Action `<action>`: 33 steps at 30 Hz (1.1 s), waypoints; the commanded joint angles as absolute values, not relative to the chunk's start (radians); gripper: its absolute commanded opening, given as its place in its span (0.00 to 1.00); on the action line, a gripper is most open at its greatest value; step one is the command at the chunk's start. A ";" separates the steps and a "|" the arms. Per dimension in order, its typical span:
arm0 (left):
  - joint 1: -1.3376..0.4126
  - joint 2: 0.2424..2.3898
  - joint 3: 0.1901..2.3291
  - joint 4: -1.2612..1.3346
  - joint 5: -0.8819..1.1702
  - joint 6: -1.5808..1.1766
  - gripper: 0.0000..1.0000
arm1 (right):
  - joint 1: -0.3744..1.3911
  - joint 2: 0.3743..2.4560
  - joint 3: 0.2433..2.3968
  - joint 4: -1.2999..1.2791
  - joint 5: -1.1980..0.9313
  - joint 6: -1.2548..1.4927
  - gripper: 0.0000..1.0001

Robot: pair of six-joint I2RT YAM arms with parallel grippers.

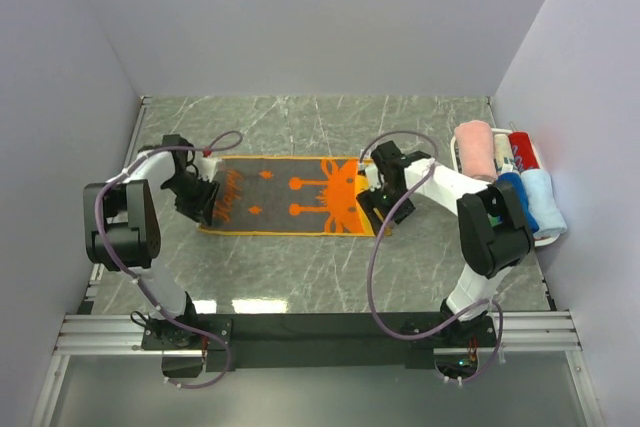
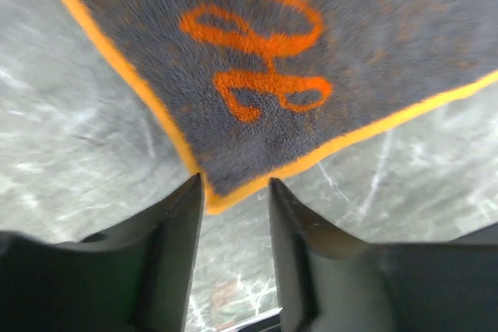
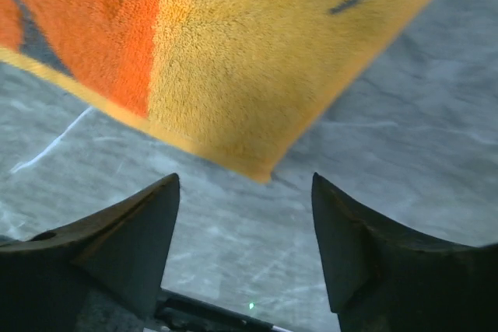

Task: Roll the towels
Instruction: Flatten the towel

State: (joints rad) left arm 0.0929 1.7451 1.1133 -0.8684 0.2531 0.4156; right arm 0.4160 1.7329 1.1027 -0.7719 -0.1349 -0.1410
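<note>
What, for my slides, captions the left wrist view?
Left hand open, straddling a corner of the grey-and-orange towel on the marble table.

The lettered towel (image 1: 285, 195) lay flat mid-table (image 1: 300, 277), its long side running left to right. The left gripper (image 1: 203, 202) sat at its left end, one corner right between the parted fingertips. The right gripper (image 1: 382, 205) was at the right end, spread wide, a corner just ahead of it. The basket (image 1: 456, 143) sat further right by the wall, with rolled towels (image 1: 478, 150) side by side in it.
</note>
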 commanded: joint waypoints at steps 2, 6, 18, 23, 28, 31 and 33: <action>0.126 1.716 1.314 -0.959 0.409 0.430 0.53 | 0.335 1.670 1.283 -0.814 -0.167 -0.150 0.76; 0.158 1.767 1.507 -0.962 0.500 0.404 0.59 | 0.275 1.738 1.431 -0.813 -0.196 -0.167 0.68; 0.209 2.085 1.881 -0.948 0.531 0.279 0.45 | 0.249 2.130 1.885 -0.851 -0.158 -0.213 0.52; 0.210 2.115 1.911 -0.940 0.522 0.279 0.48 | 0.247 2.235 2.003 -0.871 -0.121 -0.235 0.54; 0.210 2.126 1.901 -0.939 0.514 0.285 0.48 | 0.245 2.293 2.043 -0.887 -0.110 -0.259 0.54; 0.210 2.129 1.898 -0.942 0.505 0.296 0.48 | 0.244 2.307 2.031 -0.885 -0.109 -0.273 0.53; 0.210 2.128 1.896 -0.939 0.496 0.295 0.48 | 0.236 2.312 2.020 -0.887 -0.117 -0.278 0.51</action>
